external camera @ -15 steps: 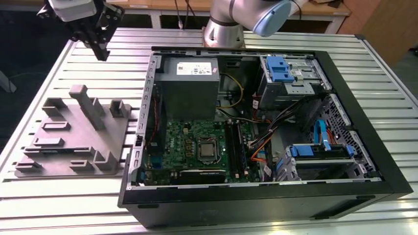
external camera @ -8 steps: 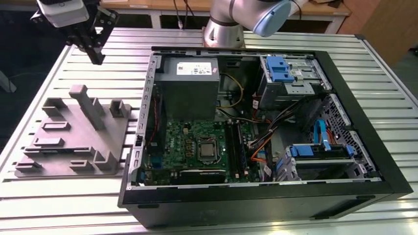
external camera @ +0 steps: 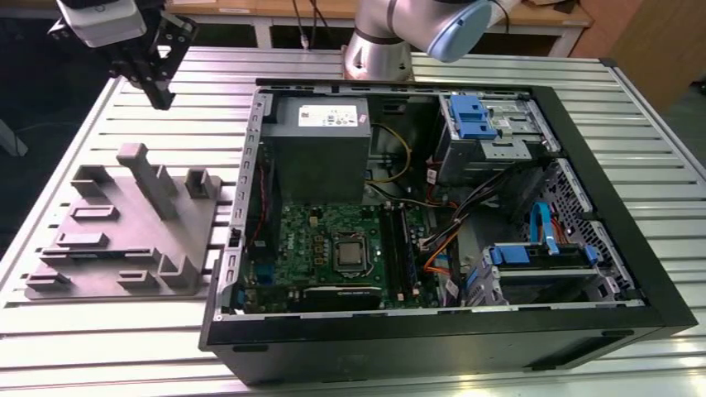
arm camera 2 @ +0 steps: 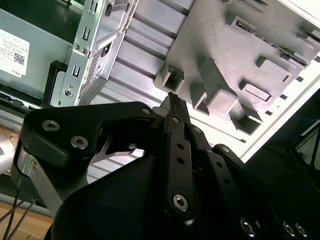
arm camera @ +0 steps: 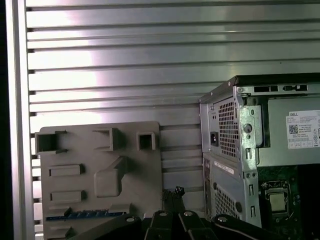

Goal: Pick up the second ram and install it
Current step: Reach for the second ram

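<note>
The second ram (arm camera: 85, 215) is a long narrow dark stick with a bluish edge. It rests in a slot of the grey fixture block (arm camera: 100, 165), at the end of the block away from its upright posts. My gripper (external camera: 164, 101) hangs high over the slatted table, beyond the fixture block (external camera: 121, 227) at the exterior view's left. Its fingers are shut with nothing between them, as the second wrist view (arm camera 2: 172, 100) and the first wrist view (arm camera: 173, 192) show. The open computer case (external camera: 441, 215) holds the green motherboard (external camera: 320, 244).
The grey power supply (external camera: 320, 136) fills the case's far left corner. Blue drive cages (external camera: 474, 116) and cables (external camera: 441, 248) crowd the exterior view's right side of the case. The arm's base (external camera: 381, 50) stands behind the case. The fixture has tall posts (external camera: 149, 178).
</note>
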You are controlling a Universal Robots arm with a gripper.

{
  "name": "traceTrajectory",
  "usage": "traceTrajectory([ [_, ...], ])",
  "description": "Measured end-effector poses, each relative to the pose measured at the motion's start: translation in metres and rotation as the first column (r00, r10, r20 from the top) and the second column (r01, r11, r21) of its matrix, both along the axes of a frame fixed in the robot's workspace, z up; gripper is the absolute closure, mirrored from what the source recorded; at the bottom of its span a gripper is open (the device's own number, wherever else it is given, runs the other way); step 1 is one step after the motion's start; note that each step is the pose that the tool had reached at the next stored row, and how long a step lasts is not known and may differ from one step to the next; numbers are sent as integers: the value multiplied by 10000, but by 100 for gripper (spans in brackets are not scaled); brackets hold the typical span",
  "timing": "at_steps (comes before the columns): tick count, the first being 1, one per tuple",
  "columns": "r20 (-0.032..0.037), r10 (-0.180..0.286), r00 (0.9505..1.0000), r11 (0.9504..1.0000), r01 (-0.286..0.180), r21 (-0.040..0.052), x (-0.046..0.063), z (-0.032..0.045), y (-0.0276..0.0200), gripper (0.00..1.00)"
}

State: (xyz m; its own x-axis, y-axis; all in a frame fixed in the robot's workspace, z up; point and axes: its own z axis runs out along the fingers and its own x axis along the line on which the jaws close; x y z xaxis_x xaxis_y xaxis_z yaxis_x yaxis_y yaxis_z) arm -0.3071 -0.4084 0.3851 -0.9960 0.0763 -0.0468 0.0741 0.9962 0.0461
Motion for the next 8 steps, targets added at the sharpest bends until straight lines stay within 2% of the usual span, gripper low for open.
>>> traceTrajectory([
  [8,-1,1,10000,10000,-1,0,-130,-37,-46,93],
])
